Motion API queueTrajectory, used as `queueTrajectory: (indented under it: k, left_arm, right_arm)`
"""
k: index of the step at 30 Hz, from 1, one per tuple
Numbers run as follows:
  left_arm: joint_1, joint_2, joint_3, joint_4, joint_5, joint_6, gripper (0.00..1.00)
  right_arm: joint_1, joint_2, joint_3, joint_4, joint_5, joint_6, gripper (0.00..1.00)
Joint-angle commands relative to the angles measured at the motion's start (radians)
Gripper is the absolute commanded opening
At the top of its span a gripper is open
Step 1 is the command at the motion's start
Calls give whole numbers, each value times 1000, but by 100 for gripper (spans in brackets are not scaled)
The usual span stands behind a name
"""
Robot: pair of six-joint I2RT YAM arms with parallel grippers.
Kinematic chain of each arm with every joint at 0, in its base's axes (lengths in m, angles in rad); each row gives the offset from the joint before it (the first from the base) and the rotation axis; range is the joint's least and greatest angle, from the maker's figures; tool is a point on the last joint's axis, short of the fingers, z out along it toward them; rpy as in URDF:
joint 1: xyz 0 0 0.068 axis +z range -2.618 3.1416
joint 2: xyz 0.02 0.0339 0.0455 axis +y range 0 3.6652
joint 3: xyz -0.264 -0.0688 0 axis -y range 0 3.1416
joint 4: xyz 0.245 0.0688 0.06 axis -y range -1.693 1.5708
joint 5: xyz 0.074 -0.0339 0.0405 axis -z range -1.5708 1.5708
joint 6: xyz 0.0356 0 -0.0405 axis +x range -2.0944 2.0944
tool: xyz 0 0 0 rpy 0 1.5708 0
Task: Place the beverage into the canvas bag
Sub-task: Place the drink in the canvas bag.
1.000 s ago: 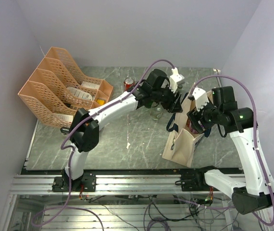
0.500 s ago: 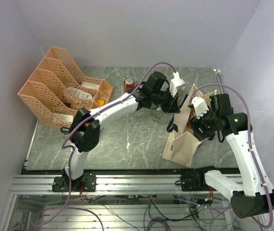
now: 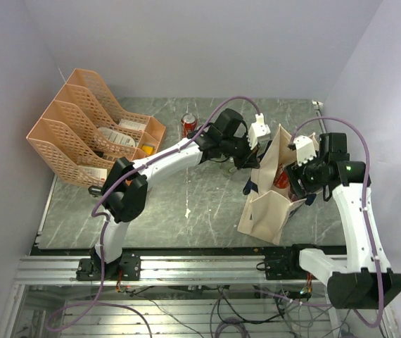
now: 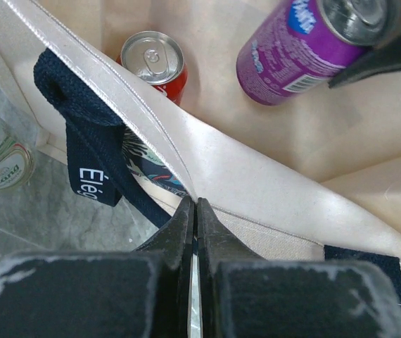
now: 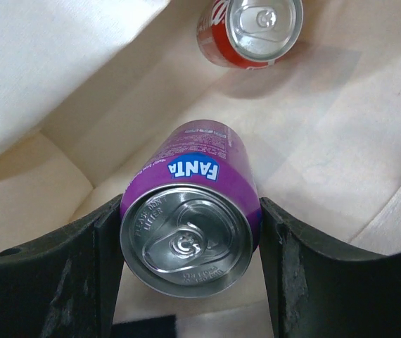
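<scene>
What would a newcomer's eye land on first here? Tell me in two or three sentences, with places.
The purple Fanta can, clamped between the right gripper's fingers, hangs inside the open canvas bag at the table's right, above a red cola can on the bag's floor. The left gripper pinches the bag's rim beside a navy handle. Orange file trays stand far left.

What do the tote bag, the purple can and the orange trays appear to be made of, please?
The canvas bag: matte cream woven cloth, weave visible, navy webbing handles. The purple can: likely aluminium; shiny silver lid with pull tab, glossy printed wall. The orange trays: probably moulded plastic, given their lattice walls.
</scene>
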Motion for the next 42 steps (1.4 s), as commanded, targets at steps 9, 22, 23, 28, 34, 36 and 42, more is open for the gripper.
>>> queueTrajectory:
  k: [9, 22, 23, 28, 34, 36, 42]
  left_arm:
    - [0, 34, 54, -77, 1, 99, 7]
    - [10, 34, 46, -50, -4, 36, 7]
    - [13, 32, 44, -47, -3, 30, 7]
    - [19, 24, 44, -47, -3, 32, 7]
    - [23, 13, 37, -43, -8, 30, 7]
    - [22, 11, 35, -41, -11, 31, 7]
    - [23, 3, 26, -49, -21, 51, 7]
  right_arm:
    - [-68, 195, 145, 160, -289, 19, 29]
    - [-19, 202, -17, 319, -289, 5, 27]
    - [-11, 199, -33, 332, -288, 7, 26]
    - [7, 189, -113, 396, -261, 31, 25]
    - [8, 170, -189, 433, -209, 36, 24]
    - [8, 167, -209, 440, -189, 28, 24]
    - [6, 159, -245, 465, -141, 20, 23]
